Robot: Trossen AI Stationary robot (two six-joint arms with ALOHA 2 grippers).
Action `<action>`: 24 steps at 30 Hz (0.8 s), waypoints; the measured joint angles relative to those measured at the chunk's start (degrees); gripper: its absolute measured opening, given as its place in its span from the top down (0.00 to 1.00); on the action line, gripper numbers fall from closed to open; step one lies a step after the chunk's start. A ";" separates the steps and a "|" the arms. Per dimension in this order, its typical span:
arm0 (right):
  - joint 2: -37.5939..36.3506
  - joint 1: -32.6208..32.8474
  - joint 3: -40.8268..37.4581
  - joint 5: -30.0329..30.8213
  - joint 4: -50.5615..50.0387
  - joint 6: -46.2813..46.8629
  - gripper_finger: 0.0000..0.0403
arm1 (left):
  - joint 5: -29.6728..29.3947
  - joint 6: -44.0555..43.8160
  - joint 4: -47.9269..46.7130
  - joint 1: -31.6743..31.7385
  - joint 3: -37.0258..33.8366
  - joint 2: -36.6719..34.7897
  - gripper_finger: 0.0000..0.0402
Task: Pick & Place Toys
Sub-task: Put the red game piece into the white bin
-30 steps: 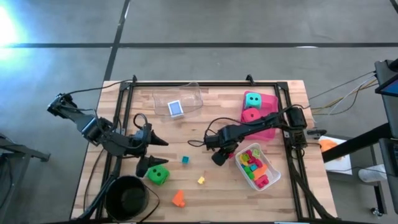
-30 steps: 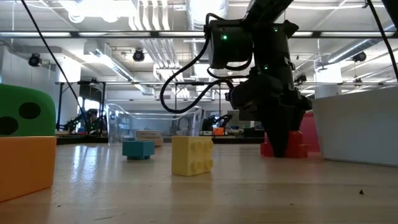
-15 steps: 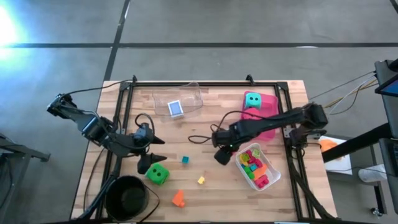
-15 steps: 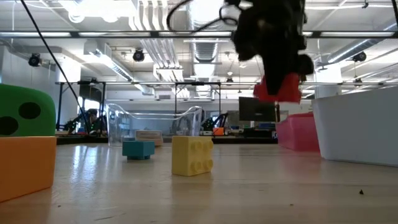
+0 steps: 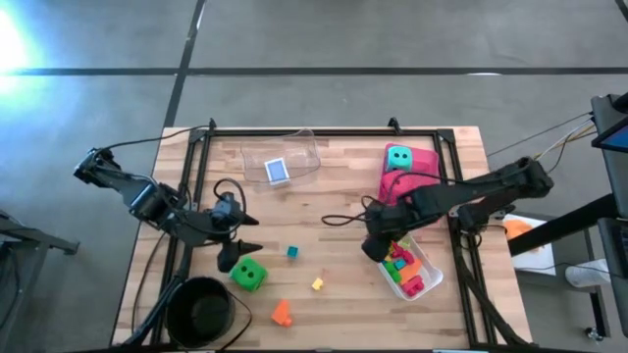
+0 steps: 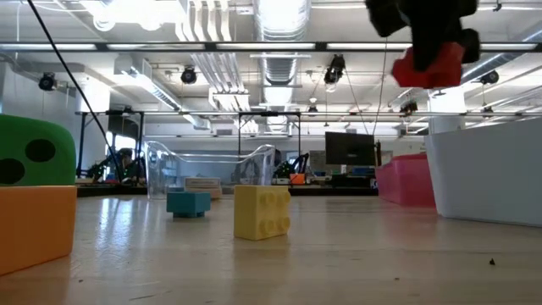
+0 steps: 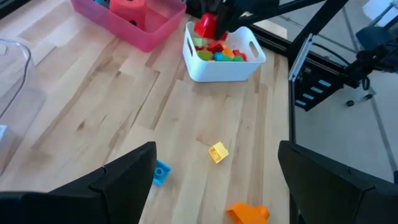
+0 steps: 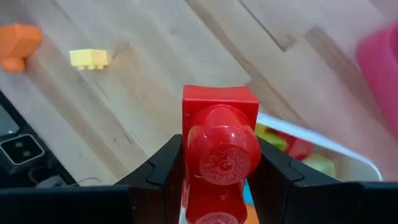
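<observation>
Right pincer (image 5: 374, 249): pinching a red brick (image 8: 219, 134) between its two fingers; in the low view the brick (image 6: 430, 61) hangs well above the surface. From above, this pincer sits at the far-left corner of the white tray (image 5: 432, 281), just over its rim. The tray holds a mix of red, green, yellow and orange bricks.

Left pincer (image 5: 241, 241): fingers spread wide, holding nothing, positioned just beside the green dotted die (image 5: 249, 276) near the left side of the wooden surface (image 5: 334, 299).

Loose toys on the surface: a teal brick (image 5: 291, 252), a yellow brick (image 5: 317, 284) and an orange brick (image 5: 282, 313), each apart from the others, lying between the die and the white tray.

Pink tray (image 5: 430, 157): at the far right, containing a teal dotted die (image 5: 397, 157); a red die (image 7: 127, 9) shows inside it in the left wrist view.

Clear tray (image 5: 303, 145): at the far middle, with a blue card box (image 5: 277, 171) inside.

Black bowl (image 5: 199, 310): at the near-left corner of the surface
</observation>
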 joint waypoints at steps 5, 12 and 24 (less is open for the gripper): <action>-5.79 3.99 -5.22 0.08 0.07 7.90 0.68 | 0.01 -0.04 -0.48 0.56 0.00 -0.02 0.15; -11.42 9.94 -12.06 0.23 0.00 19.60 0.68 | 0.00 -0.66 -0.37 1.07 0.00 -0.02 0.15; -10.62 16.35 -17.29 0.16 0.07 30.81 0.68 | 0.02 -1.75 -0.31 1.74 0.00 -0.02 0.15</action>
